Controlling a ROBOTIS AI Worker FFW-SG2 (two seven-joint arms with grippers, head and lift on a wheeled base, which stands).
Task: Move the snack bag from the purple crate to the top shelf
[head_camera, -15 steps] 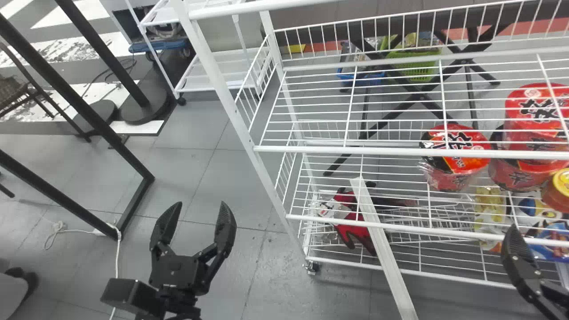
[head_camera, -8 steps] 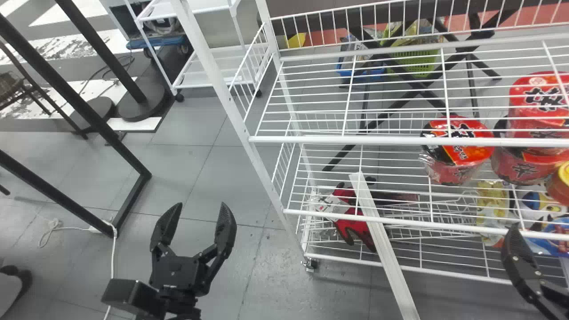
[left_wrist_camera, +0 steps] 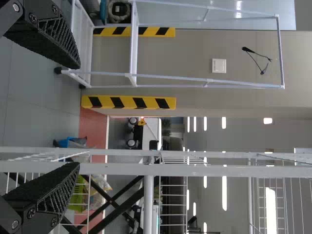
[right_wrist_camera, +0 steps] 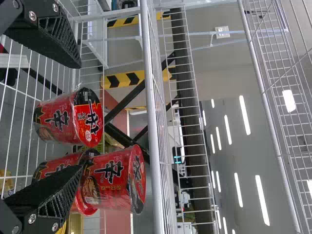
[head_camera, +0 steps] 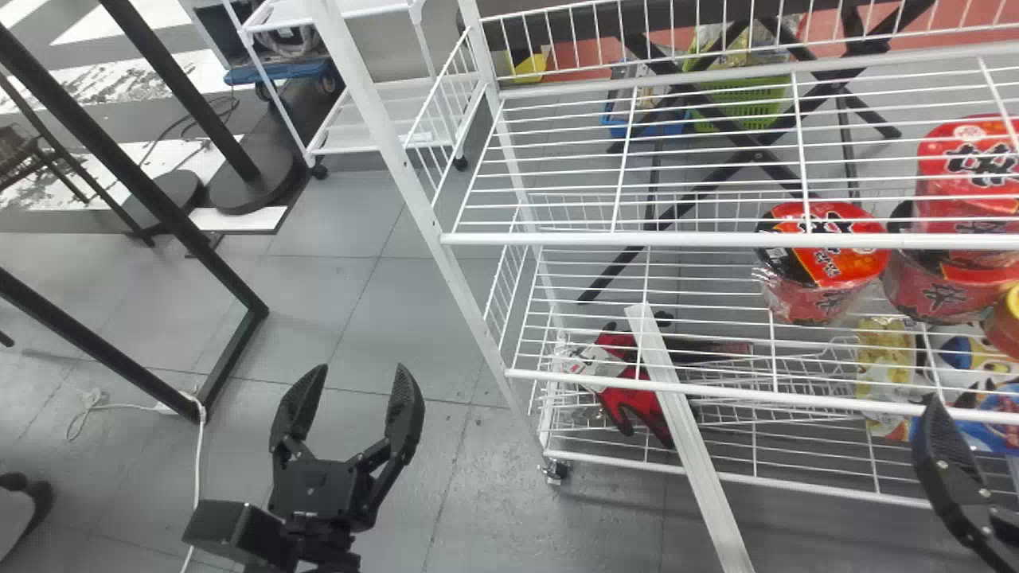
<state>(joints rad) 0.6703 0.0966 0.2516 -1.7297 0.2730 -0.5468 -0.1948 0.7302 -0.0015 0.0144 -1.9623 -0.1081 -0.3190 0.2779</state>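
My left gripper [head_camera: 360,370] stands open over the floor, left of the white wire rack, with nothing between its fingers. The left wrist view shows the same gripper [left_wrist_camera: 79,116] spread before the rack's side. At the head view's right edge is a finger of my right gripper [head_camera: 955,469], in front of the rack. Seen from its own wrist, the right gripper [right_wrist_camera: 82,117] is open, with red noodle cups [right_wrist_camera: 90,117] beyond its fingers. Colourful snack packaging [head_camera: 987,414] lies low in the rack at the right. The rack's upper wire shelf [head_camera: 677,239] spans the view above it.
Red cups [head_camera: 828,259] stand in the rack at the right. A pale slat [head_camera: 689,446] leans at its front by a red glove [head_camera: 637,406]. A black metal frame [head_camera: 231,358] stands at the left, a white cart [head_camera: 374,147] behind.
The rack and its contents have shifted upward in the head view, and the floor at the left has moved slightly left. My right gripper sits a little farther right; the left has hardly moved in view.
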